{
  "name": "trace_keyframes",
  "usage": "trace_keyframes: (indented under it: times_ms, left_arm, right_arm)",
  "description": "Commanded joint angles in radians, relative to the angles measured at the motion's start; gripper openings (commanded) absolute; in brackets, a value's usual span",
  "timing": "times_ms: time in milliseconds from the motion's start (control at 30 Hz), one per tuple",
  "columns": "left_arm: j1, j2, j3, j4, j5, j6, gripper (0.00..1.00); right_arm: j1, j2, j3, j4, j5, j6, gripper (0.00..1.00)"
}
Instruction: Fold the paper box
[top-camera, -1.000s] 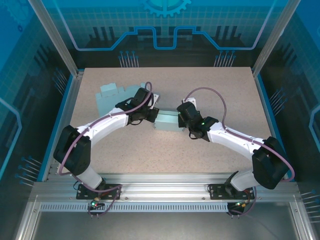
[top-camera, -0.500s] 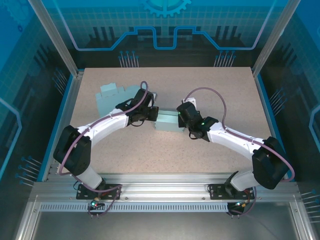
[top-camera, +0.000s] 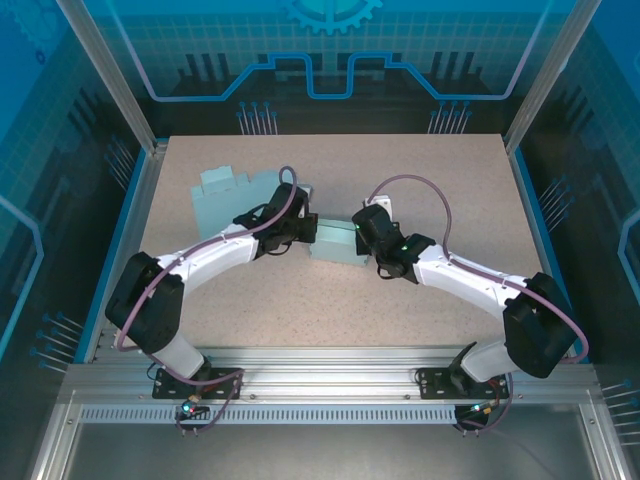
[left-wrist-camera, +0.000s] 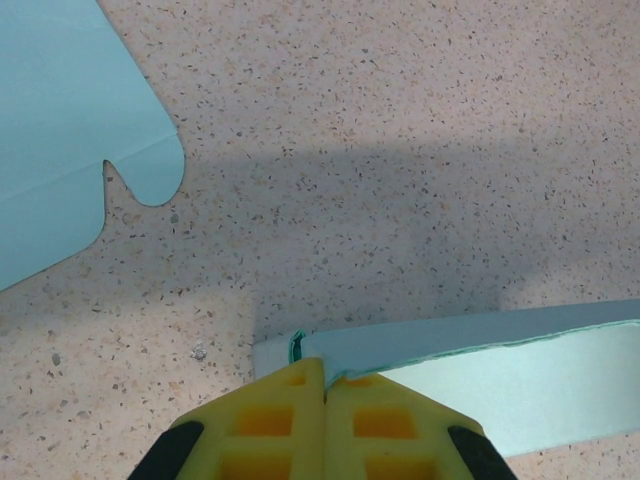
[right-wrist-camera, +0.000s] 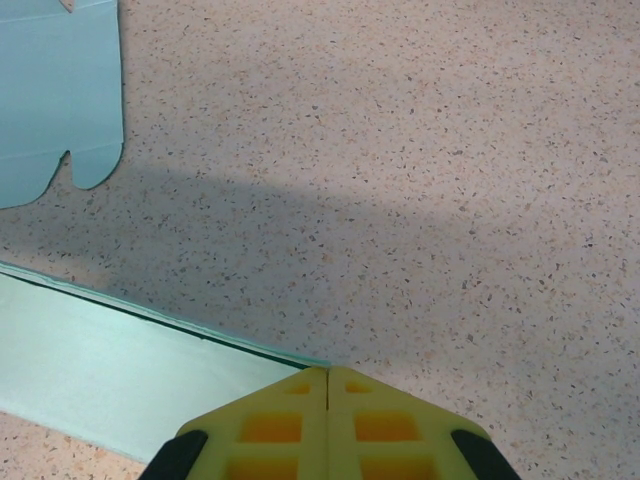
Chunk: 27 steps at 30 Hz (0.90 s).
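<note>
The paper box (top-camera: 334, 243) is a pale teal, partly folded piece in the middle of the table, held between my two grippers. My left gripper (top-camera: 309, 233) is shut on its left end. In the left wrist view the yellow fingertips (left-wrist-camera: 323, 366) pinch the box's folded edge (left-wrist-camera: 470, 340). My right gripper (top-camera: 358, 240) is shut at the box's right end. In the right wrist view the tips (right-wrist-camera: 328, 372) meet at the corner of the box panel (right-wrist-camera: 110, 370), which runs off to the left.
A second flat teal sheet (top-camera: 222, 195) with notched tabs lies at the back left of the speckled table (top-camera: 420, 170). It appears in the left wrist view (left-wrist-camera: 60, 150) and the right wrist view (right-wrist-camera: 55, 90). Frame posts stand at the table's corners.
Both grippers and the box are still in about the same place. Both grips stay the same.
</note>
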Motion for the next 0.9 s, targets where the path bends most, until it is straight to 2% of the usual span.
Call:
trace_keyframes:
  times_ms: [0, 467, 867]
  left_arm:
    - [-0.014, 0.002, -0.052, -0.084, -0.010, -0.009, 0.00]
    - [-0.022, -0.016, -0.132, 0.000, -0.031, -0.030, 0.00]
    - [-0.071, -0.025, -0.158, 0.038, -0.095, -0.058, 0.00]
  right_arm:
    - [0.027, 0.020, -0.020, -0.036, -0.040, 0.008, 0.07]
    - [0.036, 0.022, -0.028, -0.006, -0.066, 0.076, 0.06]
    - [0.063, 0.071, 0.056, -0.007, -0.016, 0.127, 0.07]
